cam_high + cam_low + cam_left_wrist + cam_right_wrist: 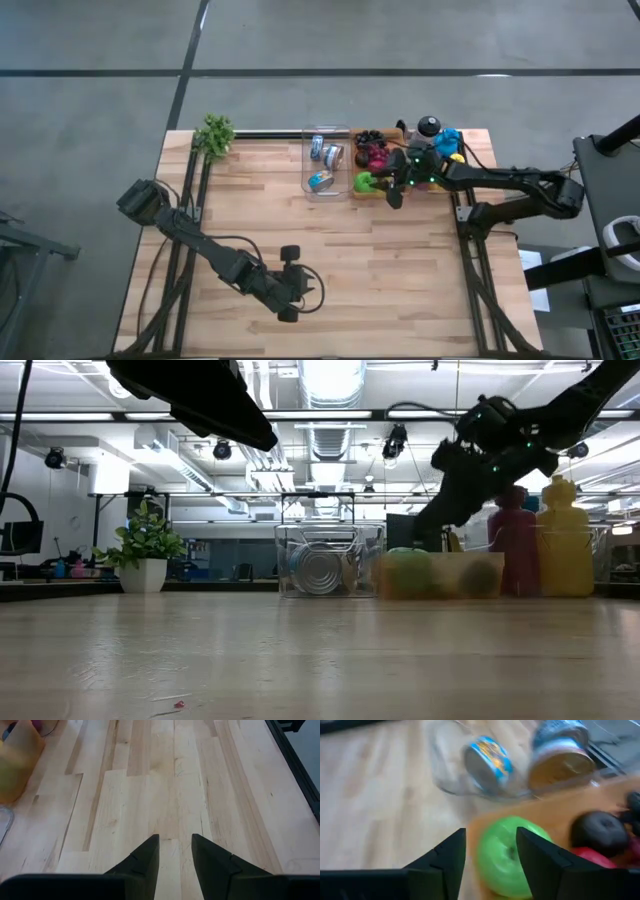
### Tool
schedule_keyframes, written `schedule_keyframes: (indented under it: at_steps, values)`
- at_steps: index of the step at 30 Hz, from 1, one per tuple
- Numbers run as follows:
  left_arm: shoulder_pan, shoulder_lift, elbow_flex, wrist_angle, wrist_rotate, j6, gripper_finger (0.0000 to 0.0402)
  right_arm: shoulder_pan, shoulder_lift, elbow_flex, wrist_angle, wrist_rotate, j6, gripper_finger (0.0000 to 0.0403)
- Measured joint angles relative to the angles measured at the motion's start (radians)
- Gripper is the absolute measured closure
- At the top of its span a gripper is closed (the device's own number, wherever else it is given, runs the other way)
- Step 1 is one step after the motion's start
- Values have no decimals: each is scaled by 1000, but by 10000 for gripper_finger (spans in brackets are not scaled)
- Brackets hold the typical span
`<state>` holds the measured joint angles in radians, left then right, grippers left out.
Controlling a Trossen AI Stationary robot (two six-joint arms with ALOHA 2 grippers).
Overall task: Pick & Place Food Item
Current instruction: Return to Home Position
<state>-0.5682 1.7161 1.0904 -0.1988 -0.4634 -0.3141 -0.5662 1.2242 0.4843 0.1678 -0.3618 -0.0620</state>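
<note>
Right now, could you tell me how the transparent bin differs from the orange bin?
The transparent bin is clear-walled and holds cans; the orange bin is tinted and holds a green apple and other food. The right gripper hangs over the orange bin, not the transparent bin. Both sit side by side on the table.

I saw the table (pixel 400 260) in pale wood, its planks striped cream and tan. The apple (pixel 507 855) was bright green, in the orange bin (pixel 555 816) with a near-black fruit (pixel 600 832) and something red (pixel 587 854). In the clear bin (pixel 306 160), one can (pixel 490 762) wore a blue label marked yellow; a second can (pixel 560 755) showed blue, white and a gold end. The left gripper (pixel 175 837) and right gripper (pixel 490 832) were black, and green lights (pixel 416 166) dotted the right arm. Behind stood a red bottle (pixel 515 545), a yellow bottle (pixel 566 545), and a green plant (pixel 145 535) in a white pot (pixel 143 575).
</note>
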Motion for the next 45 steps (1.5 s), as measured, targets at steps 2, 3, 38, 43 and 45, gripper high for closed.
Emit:
schedule_keyframes:
  at_steps: [2, 3, 38, 43, 45]
  values:
    - [0, 0, 0, 0, 0, 4, 284, 12, -45, 0, -25, -44, 20, 226]
    - [0, 0, 0, 0, 0, 16, 284, 17, -69, 0, -46, -67, 33, 225]
    - [54, -778, -576, 335, -165, 247, 400, 455, -632, -25, -216, -45, -66, 390]
    - [54, -929, -685, 401, -165, 261, 400, 455, -680, -48, -212, -28, -58, 390]
    - [54, -984, -711, 405, -162, 267, 400, 455, -697, -61, -206, -19, -56, 390]
